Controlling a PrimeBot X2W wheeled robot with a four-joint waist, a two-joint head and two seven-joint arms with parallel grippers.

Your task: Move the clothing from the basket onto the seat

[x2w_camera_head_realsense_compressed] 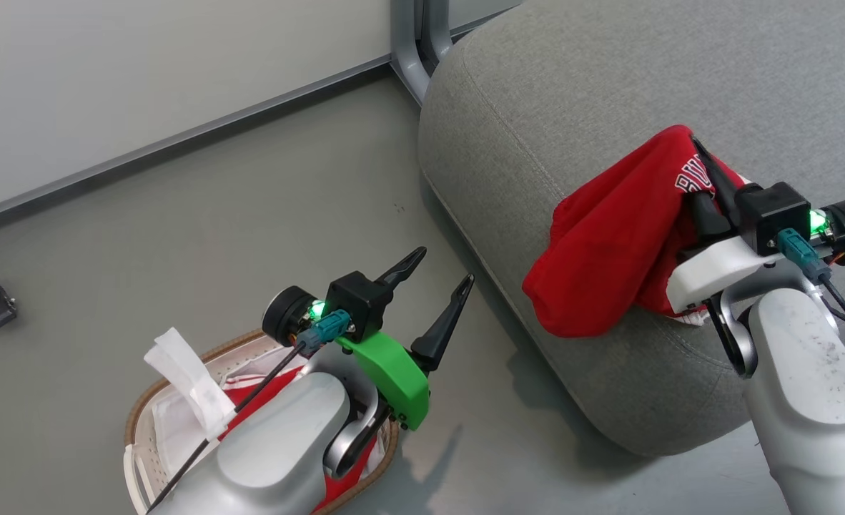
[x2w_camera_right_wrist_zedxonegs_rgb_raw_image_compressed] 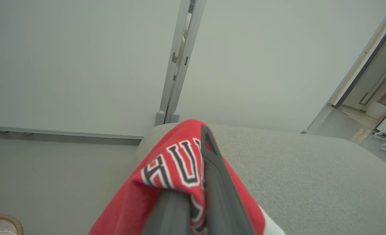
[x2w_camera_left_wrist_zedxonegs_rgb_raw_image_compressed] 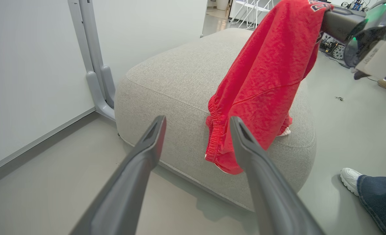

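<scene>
Garment (x2w_camera_head_realsense_compressed: 608, 243) first: my right gripper (x2w_camera_head_realsense_compressed: 700, 154) is clamped on this red, lettered piece, holding it up over the grey seat (x2w_camera_head_realsense_compressed: 572, 86), its lower end hanging against the rounded edge. My left gripper (x2w_camera_head_realsense_compressed: 444, 268) hangs spread wide over the floor between seat and basket (x2w_camera_head_realsense_compressed: 136, 408), where more red clothing (x2w_camera_head_realsense_compressed: 265, 386) lies.

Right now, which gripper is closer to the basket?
Left. The left gripper hangs open just past the basket; the right gripper is away over the seat, shut on red clothing.
</scene>
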